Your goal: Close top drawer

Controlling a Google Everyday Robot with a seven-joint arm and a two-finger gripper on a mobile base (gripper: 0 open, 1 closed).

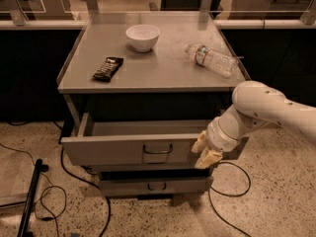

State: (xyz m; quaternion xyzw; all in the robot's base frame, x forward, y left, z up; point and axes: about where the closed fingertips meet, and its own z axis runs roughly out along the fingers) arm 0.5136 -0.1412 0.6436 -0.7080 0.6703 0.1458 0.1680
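The top drawer (118, 149) of the grey metal cabinet stands pulled out, its plain wide front facing me with a small wire loop handle (157, 152) at its middle. Its shallow inside looks empty. My gripper (203, 151) is at the right end of the drawer front, touching or nearly touching it, with the white arm (266, 107) reaching in from the right. A lower drawer (155, 185) beneath sticks out only a little.
On the cabinet top (158, 73) lie a white bowl (142, 36), a dark snack bar (107, 68) and a plastic water bottle (211, 59) on its side. Black cables (59, 191) and a dark pole (30, 196) lie on the speckled floor.
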